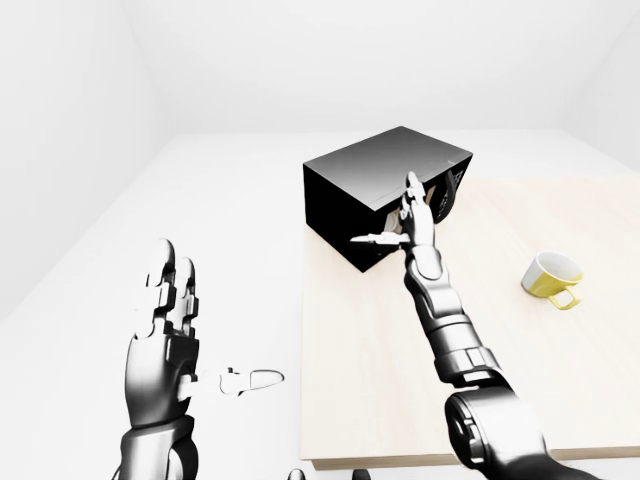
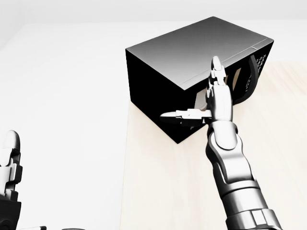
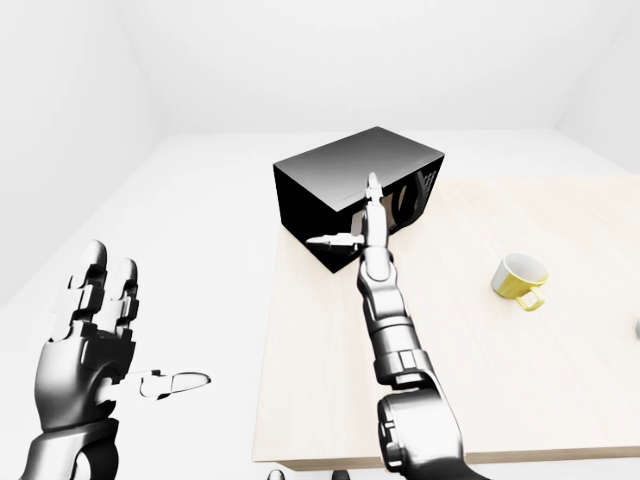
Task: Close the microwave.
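The black microwave (image 2: 192, 50) stands at the left end of a pale wooden table (image 1: 560, 390), turned at an angle. Its door (image 2: 238, 79) lies flush with the body, and the dark curved handle (image 2: 251, 76) sits close to the keypad side. My right hand (image 2: 211, 103) is open, its long fingers (image 2: 217, 72) stretched flat up the door and the thumb (image 2: 175, 115) pointing left across the lower corner. My left hand (image 1: 165, 310) is raised off the table at the left, open and holding nothing.
A yellow mug (image 1: 550, 277) stands upright on the table to the right of the microwave. The table's left edge (image 2: 125, 172) runs just under the microwave's corner; white floor and walls surround it.
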`<state>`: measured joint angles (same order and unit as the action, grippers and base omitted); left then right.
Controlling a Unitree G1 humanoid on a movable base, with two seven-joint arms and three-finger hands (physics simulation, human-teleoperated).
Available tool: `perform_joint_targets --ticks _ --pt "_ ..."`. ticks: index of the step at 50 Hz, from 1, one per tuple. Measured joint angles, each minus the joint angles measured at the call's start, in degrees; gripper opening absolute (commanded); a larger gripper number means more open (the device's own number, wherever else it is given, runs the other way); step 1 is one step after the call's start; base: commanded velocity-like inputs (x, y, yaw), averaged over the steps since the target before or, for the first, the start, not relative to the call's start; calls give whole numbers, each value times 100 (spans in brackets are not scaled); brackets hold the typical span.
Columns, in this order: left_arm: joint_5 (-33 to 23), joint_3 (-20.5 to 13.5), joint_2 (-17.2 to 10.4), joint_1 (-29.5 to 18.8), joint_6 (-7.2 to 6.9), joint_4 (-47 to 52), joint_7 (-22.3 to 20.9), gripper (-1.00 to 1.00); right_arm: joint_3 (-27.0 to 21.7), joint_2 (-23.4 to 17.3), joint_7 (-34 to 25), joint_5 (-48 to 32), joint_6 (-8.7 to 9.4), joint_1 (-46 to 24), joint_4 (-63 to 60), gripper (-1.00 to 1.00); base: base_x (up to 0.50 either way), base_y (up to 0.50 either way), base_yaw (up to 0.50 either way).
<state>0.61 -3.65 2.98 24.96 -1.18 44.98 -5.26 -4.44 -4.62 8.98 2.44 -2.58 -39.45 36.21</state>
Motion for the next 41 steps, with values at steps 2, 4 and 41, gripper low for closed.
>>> perform_joint_targets --ticks 2,4,41 --pt "-3 3 -1 3 4 -3 0 100 44 7 -24 -38 172 170 -462 100 0 0 0" --pt "-8 7 -3 8 9 -5 0 100 82 20 -58 -94 355 386 -961 100 0 0 0" --pt "-57 84 -46 -22 -12 -40 43 100 -40 564 -1386 -253 758 5306 -7304 100 0 0 0"
